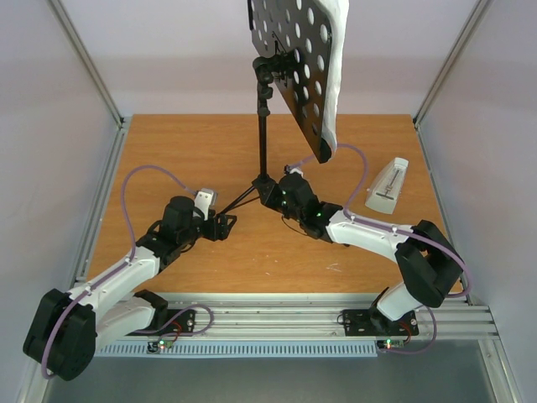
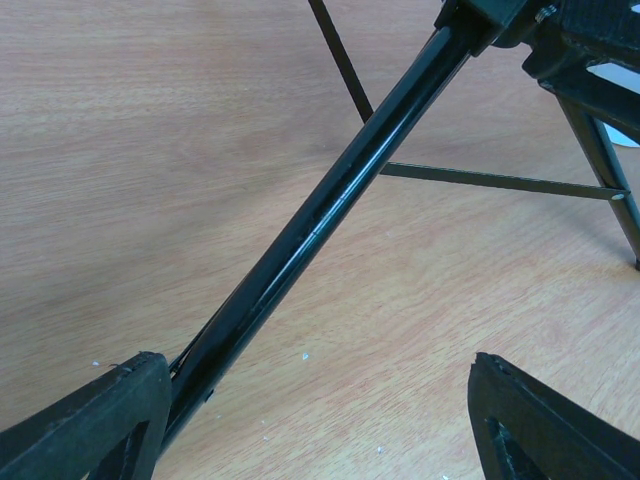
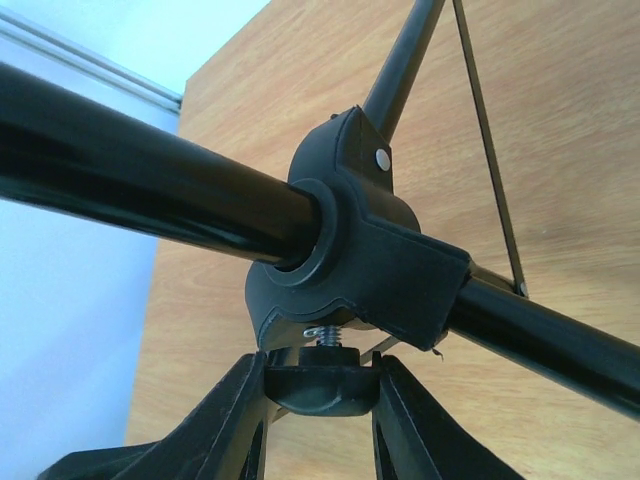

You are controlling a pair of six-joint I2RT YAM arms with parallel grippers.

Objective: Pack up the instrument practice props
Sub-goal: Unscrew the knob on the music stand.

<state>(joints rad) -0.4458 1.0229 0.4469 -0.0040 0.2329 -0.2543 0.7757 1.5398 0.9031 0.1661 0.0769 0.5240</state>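
The black tripod music stand (image 1: pixel 263 134) stands upright at the table's middle. Its round-holed desk (image 1: pixel 294 67) carries white sheet-music pages (image 1: pixel 337 59). The pale wedge-shaped metronome (image 1: pixel 388 186) stands at the right. My left gripper (image 1: pixel 225 225) is open, low beside a tripod leg (image 2: pixel 320 215). The leg runs between the jaws, close against the left finger (image 2: pixel 90 420). My right gripper (image 1: pixel 285 191) is at the stand's base hub (image 3: pixel 350 250), shut on the black clamp knob (image 3: pixel 322 385) under the collar.
Thin brace rods (image 2: pixel 490 182) link the tripod legs near the wooden table top (image 1: pixel 168 159). Metal frame posts and white walls enclose the table on the left, right and back. A rail (image 1: pixel 277 315) runs along the near edge.
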